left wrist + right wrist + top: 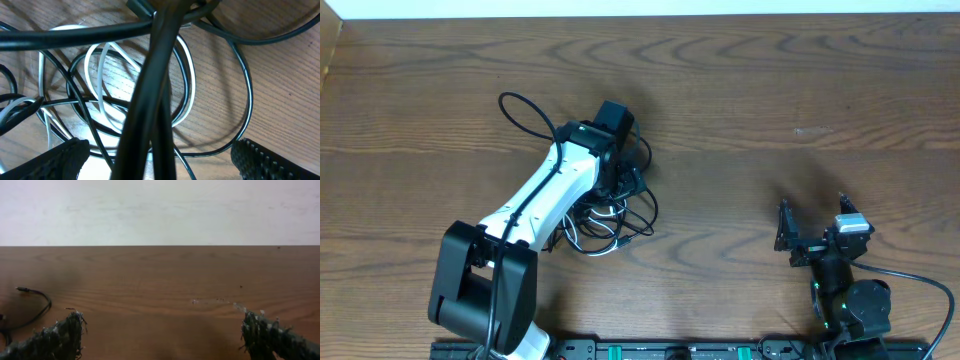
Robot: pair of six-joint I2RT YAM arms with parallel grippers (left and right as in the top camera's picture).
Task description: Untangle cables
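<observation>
Brown wood-grain table (pixel 770 80) below a white wall: the cables (pixel 610 225) lie in a knotted heap left of centre with no single long axis. The left gripper (pixel 160 157) is spread wide over the white cable (pixel 100 65) coils and clamps nothing; overhead, its arm hides part of the heap. The right gripper (pixel 160 330) is likewise wide and empty, well apart from the heap.

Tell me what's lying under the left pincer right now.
Under the left pincer: loops of white cable crossed by thin black cables, on the wood table. Dark cords close to the camera cover the middle, so the crossings there are hidden.
</observation>
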